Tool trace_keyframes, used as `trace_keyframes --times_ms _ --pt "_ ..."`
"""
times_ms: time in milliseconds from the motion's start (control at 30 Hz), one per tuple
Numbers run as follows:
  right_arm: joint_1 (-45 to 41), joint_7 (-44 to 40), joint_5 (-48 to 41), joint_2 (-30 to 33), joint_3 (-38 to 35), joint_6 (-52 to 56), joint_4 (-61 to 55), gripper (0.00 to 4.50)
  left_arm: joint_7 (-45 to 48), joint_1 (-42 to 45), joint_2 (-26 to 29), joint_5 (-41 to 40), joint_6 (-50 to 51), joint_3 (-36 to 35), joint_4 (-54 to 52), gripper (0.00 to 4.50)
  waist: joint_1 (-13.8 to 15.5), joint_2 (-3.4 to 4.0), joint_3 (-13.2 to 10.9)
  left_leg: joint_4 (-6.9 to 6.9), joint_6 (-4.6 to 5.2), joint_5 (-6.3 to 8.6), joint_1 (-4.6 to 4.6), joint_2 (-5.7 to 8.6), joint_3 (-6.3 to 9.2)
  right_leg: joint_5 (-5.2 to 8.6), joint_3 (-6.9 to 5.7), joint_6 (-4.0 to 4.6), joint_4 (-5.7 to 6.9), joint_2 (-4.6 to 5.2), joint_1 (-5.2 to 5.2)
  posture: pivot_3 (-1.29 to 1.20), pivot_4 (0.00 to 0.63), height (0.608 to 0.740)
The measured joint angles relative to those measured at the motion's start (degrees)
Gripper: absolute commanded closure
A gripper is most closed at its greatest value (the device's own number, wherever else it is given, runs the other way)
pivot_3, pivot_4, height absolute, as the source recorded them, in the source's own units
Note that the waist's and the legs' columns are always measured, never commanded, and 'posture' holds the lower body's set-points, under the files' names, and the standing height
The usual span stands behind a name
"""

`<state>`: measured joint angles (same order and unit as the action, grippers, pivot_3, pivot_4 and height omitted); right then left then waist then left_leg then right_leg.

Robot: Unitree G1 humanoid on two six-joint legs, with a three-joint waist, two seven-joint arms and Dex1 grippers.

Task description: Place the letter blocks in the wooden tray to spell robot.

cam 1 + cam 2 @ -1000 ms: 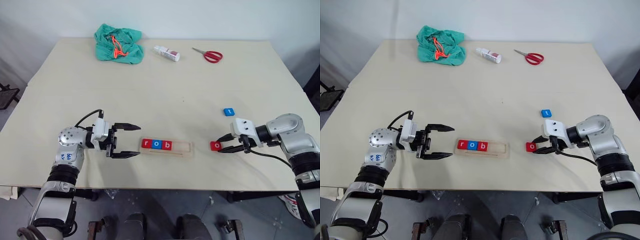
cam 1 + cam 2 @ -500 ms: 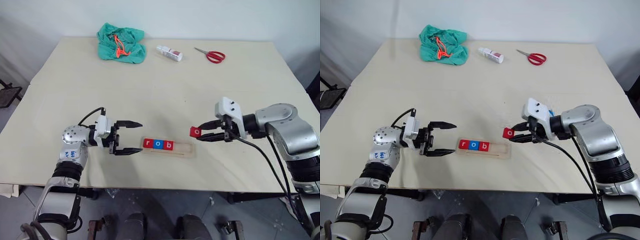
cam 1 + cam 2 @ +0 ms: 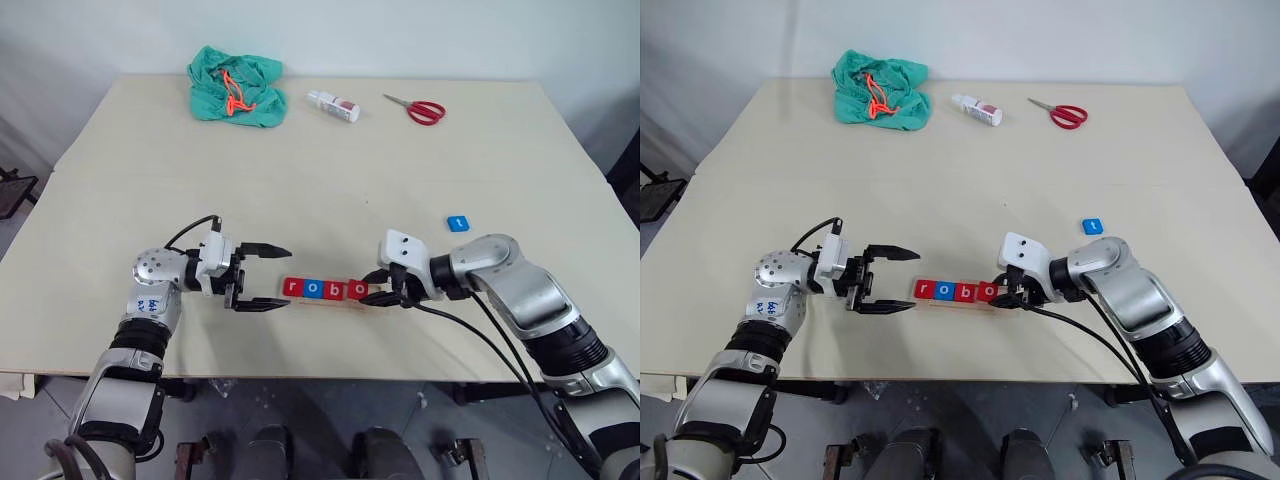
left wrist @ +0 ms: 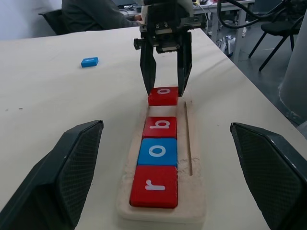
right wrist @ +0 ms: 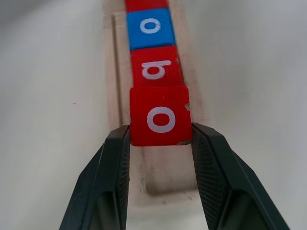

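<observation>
The wooden tray lies near the table's front edge with a red r, a blue o and a red b in a row. My right gripper is shut on a red o block, holding it in the tray's groove right beside the b; I cannot tell whether it rests on the wood. A blue t block lies flat on the table to the right, behind that arm. At the tray's left end my left gripper hangs level and open, with nothing in it.
At the far side of the table lie a green cloth, a small white bottle and red scissors. A person in dark clothing sits beyond the table's right side.
My right gripper has carried the red o block leftward from the table right of the tray to the slot beside the b. The left gripper has stayed in place.
</observation>
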<state>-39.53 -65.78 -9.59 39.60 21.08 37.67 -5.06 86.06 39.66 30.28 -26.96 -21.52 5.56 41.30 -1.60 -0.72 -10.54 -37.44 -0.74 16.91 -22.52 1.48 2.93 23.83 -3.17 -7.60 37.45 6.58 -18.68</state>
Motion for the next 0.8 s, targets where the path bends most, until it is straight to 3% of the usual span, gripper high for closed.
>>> trace_keyframes --times_ms 433,733,800 --pt "-0.96 -0.37 1.53 -1.30 1.23 -2.67 3.30 3.05 0.00 -1.40 1.50 -0.82 0.17 -0.08 -1.27 0.00 0.02 0.00 0.00 0.00 0.00 0.00 -0.01 0.01 0.03 0.00 0.00 0.00 0.00 0.01 0.00 0.00 0.150 0.740" --pt "-1.87 -1.87 1.94 -1.47 1.23 -2.86 3.38 0.02 0.00 -1.36 1.49 -0.81 0.10 -1.08 -1.21 0.00 0.02 0.00 0.00 -0.01 0.00 0.00 -0.01 0.02 0.04 0.00 -0.01 0.00 0.00 0.01 0.00 0.00 0.150 0.740" --pt "-1.87 -2.48 1.82 -1.45 1.23 -2.62 2.80 0.02 0.00 -1.27 1.46 -0.79 0.06 -1.09 -1.02 0.00 0.01 0.00 0.00 0.00 0.00 0.00 -0.01 0.01 0.04 0.00 -0.01 0.00 0.01 0.01 0.00 0.00 0.150 0.740"
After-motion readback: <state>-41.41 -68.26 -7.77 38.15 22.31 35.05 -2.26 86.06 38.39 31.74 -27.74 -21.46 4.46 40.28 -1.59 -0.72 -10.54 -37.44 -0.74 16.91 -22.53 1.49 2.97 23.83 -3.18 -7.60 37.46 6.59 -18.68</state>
